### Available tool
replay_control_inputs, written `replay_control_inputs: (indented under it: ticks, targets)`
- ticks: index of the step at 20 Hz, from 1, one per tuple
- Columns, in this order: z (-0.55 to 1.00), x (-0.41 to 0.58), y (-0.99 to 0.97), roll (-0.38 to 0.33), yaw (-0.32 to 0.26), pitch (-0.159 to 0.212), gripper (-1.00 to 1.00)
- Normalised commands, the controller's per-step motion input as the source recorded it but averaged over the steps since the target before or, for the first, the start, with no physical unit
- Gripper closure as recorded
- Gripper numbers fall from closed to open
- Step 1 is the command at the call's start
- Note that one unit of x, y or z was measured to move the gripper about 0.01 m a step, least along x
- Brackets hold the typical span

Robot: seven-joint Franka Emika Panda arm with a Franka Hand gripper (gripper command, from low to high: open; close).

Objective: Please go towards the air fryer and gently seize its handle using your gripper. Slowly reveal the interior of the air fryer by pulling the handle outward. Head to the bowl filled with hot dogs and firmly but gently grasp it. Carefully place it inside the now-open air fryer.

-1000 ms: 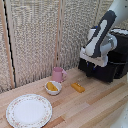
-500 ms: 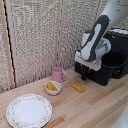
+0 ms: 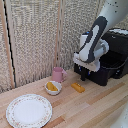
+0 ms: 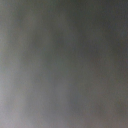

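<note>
The arm bends down so the gripper hangs at the air fryer drawer front; its finger spread cannot be told. The bowl of hot dogs sits well apart from the air fryer, beside a pink mug.

wrist view all blur, air fryer cut off

The exterior view looks slightly down across the tabletop from its front, arm at upper right. The wrist view shows only grey blur; nothing shared can be told.
</note>
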Motion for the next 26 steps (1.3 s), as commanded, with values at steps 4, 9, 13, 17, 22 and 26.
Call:
replay_control_inputs:
  ticks: [4, 9, 13, 17, 22, 26]
  targets:
    - [0.87, 0.013, 0.07, 0.017, 0.000, 0.088, -1.00]
    - [0.94, 0.057, 0.08, 0.038, 0.000, 0.093, -1.00]
    - [0.56, 0.051, 0.31, 0.137, 0.025, 0.180, -1.00]
    - [0.23, 0.085, 0.47, 0.234, 0.069, 0.243, -1.00]
    - [0.10, 0.133, 0.49, 0.298, 0.079, 0.198, -1.00]
    - [0.10, 0.194, 0.48, 0.322, 0.089, 0.120, -1.00]
